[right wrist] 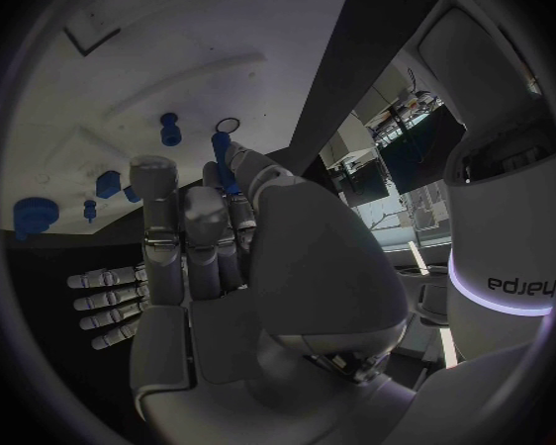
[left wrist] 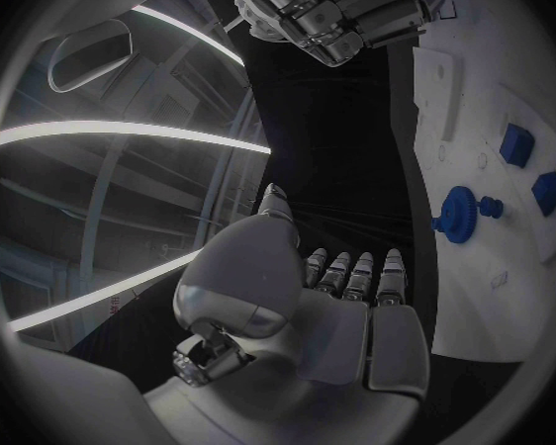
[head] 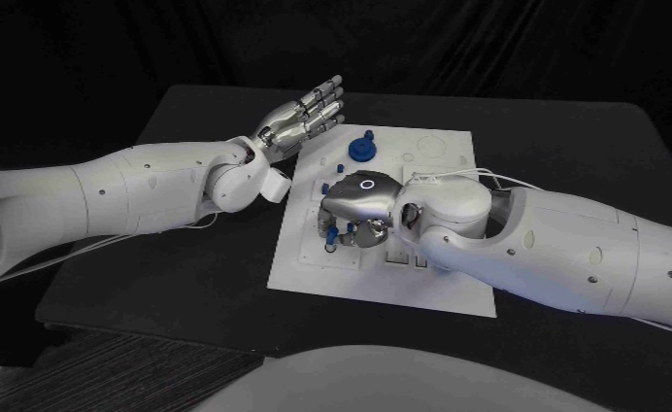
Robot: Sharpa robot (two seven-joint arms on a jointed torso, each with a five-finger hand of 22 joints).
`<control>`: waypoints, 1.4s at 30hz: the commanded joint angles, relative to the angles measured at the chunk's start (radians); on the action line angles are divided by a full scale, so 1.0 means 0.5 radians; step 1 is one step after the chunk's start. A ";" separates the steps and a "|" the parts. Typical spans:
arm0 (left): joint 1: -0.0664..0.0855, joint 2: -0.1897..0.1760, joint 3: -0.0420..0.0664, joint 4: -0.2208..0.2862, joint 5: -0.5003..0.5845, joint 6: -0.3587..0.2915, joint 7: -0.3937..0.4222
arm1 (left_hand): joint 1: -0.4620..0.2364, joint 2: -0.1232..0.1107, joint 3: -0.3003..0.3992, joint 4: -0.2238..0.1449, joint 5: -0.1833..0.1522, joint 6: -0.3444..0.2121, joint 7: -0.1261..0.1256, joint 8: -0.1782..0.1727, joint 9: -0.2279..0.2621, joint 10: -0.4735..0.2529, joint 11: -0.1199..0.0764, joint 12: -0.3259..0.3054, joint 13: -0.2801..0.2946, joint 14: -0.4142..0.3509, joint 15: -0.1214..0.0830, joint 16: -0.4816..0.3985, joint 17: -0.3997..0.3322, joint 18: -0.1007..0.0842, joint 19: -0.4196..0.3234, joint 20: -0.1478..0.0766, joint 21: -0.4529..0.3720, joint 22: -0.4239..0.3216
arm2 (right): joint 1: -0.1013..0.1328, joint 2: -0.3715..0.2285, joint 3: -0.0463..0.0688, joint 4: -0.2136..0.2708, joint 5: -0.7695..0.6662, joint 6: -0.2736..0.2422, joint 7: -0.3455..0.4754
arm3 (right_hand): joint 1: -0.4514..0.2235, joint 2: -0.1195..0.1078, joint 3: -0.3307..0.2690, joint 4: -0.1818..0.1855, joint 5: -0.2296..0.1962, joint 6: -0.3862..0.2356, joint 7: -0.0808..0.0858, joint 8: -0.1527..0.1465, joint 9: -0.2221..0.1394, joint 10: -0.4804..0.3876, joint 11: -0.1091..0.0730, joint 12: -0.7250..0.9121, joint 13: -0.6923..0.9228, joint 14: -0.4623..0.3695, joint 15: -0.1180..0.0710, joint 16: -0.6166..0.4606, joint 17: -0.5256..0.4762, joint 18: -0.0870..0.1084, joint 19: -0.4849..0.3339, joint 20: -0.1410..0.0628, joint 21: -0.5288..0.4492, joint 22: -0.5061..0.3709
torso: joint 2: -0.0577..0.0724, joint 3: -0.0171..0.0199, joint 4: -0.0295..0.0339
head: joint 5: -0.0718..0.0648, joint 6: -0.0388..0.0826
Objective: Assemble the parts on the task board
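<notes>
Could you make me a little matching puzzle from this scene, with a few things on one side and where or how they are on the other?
Things:
1. left hand
2. right hand
3. round blue part
4. task board

Descriptions:
A. white plate lying flat on the black table
B. sits on the board's far part, untouched
C. down over the board, holding a slim blue part
D. open, fingers straight, beside the board's far left corner

Pairs: 1-D, 2-C, 3-B, 4-A

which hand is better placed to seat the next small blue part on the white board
Right. The right silver hand is over the white task board, touching a thin blue peg; the left silver hand hovers open beside the board's edge.
</notes>
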 commanded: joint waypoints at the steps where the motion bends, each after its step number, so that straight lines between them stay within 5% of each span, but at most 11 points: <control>1: -0.002 0.000 0.002 0.004 0.011 0.029 0.290 | 0.015 0.000 0.001 -0.004 0.019 0.001 -0.023 -0.007 -0.002 0.003 -0.009 -0.007 -0.003 -0.001 0.013 -0.007 -0.003 0.006 0.000 0.008 -0.006 -0.002 | -0.012 0.010 0.001 -0.006 -0.020 0.009 -0.033 | -0.014 -0.005 0.009 -0.006 -0.015 -0.017 -0.003 -0.010 0.003 0.053 -0.044 0.013 0.002 0.005 0.004 -0.010 -0.002 -0.002 0.002 -0.005 -0.012 0.156 | 0.001 -0.0006 -0.001 | 0.001 0.000; 11: -0.002 -0.004 0.002 0.006 0.011 0.042 0.282 | 0.031 -0.003 0.006 -0.007 0.047 0.005 -0.013 -0.006 -0.001 0.003 -0.003 -0.007 -0.003 -0.001 0.015 -0.007 -0.003 0.009 0.001 0.012 -0.006 -0.002 | -0.029 0.022 0.001 -0.018 -0.020 0.039 -0.036 | -0.015 -0.007 0.011 -0.008 -0.022 -0.020 -0.002 -0.014 0.003 0.054 -0.043 0.011 0.002 -0.002 0.005 -0.019 -0.011 0.000 -0.004 -0.004 -0.028 0.153 | 0.001 -0.0006 -0.003 | -0.001 0.000; 14: -0.002 -0.003 0.002 0.006 0.011 0.049 0.278 | 0.044 -0.003 0.011 -0.005 0.055 0.011 0.050 -0.005 0.001 0.003 -0.012 -0.007 -0.003 -0.001 0.018 -0.007 -0.003 0.011 0.001 0.018 -0.006 -0.002 | -0.034 0.023 0.001 -0.021 -0.020 0.047 -0.036 | -0.015 -0.008 0.012 -0.010 -0.024 -0.026 0.000 -0.020 0.003 0.055 -0.042 0.010 0.002 -0.007 0.006 -0.025 -0.017 0.001 -0.009 -0.004 -0.035 0.152 | 0.000 -0.0001 -0.001 | -0.002 0.000; 19: -0.002 0.001 0.002 0.003 0.011 0.060 0.270 | 0.049 -0.003 0.013 -0.006 0.060 0.014 0.075 -0.004 0.001 0.003 -0.018 -0.007 -0.003 -0.001 0.020 -0.007 -0.003 0.014 0.001 0.023 -0.005 -0.001 | -0.037 0.022 0.001 -0.024 -0.020 0.073 -0.034 | -0.014 -0.010 0.014 -0.014 -0.024 -0.029 0.001 -0.025 0.003 0.064 -0.044 0.013 0.006 -0.014 0.006 -0.033 -0.025 0.003 -0.016 -0.003 -0.047 0.149 | -0.001 -0.0001 -0.002 | -0.002 0.000; 42: -0.003 0.015 0.002 -0.009 0.011 0.105 0.252 | 0.080 0.004 0.030 -0.011 0.087 0.030 0.132 -0.001 0.005 0.003 -0.046 -0.007 -0.003 -0.001 0.042 -0.007 -0.003 0.018 0.003 0.047 -0.004 0.001 | -0.054 0.024 0.001 -0.048 -0.020 0.118 -0.039 | -0.039 -0.035 0.027 -0.030 -0.023 -0.118 0.029 -0.103 -0.012 -0.022 -0.010 -0.015 0.018 -0.109 0.035 -0.121 -0.116 0.019 -0.108 0.018 -0.190 0.123 | -0.001 0.0012 0.002 | -0.007 0.000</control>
